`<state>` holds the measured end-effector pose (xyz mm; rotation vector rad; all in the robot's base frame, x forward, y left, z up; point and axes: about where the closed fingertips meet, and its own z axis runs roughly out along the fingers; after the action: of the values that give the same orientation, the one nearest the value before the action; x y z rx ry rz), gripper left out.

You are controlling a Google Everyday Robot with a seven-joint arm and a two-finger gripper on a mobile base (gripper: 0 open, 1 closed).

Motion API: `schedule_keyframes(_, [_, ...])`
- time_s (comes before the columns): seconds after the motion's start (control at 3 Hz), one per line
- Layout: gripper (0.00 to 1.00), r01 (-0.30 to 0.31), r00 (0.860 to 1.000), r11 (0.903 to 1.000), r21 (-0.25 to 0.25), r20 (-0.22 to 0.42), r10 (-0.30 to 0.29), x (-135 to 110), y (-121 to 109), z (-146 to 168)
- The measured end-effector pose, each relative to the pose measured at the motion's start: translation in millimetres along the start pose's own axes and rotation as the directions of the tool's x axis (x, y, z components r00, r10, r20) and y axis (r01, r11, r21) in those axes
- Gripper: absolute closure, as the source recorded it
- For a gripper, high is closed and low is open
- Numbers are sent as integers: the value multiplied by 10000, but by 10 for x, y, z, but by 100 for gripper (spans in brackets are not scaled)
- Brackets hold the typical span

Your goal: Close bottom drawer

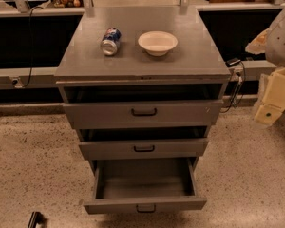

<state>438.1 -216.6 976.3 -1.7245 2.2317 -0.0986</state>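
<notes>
The bottom drawer (pixel 145 204) is the lowest of three grey drawers in a grey cabinet (pixel 142 75). It is pulled far out toward me and its inside is empty. Its small black pull handle (pixel 146 208) sits at the middle of its low front. The middle drawer (pixel 143 148) and the top drawer (pixel 142 113) each stand a little way out. My gripper (pixel 270 106), a cream-coloured piece at the end of the white arm (pixel 282 32), is at the right edge of the view, to the right of the cabinet at about top-drawer height, apart from all drawers.
A dented soda can (pixel 110 41) lies on its side on the cabinet top, and a white bowl (pixel 157 42) stands beside it. Black cables (pixel 235 87) hang at the cabinet's right side. A small dark object (pixel 35 219) lies on the speckled floor at bottom left.
</notes>
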Motion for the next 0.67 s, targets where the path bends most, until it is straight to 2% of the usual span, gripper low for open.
schedule_keyframes(0.33, [0,0,10000,10000,0,0,0,0,0,0])
schedule_keyframes(0.67, [0,-75,9999,9988,-493,102,80,-29,-74,398])
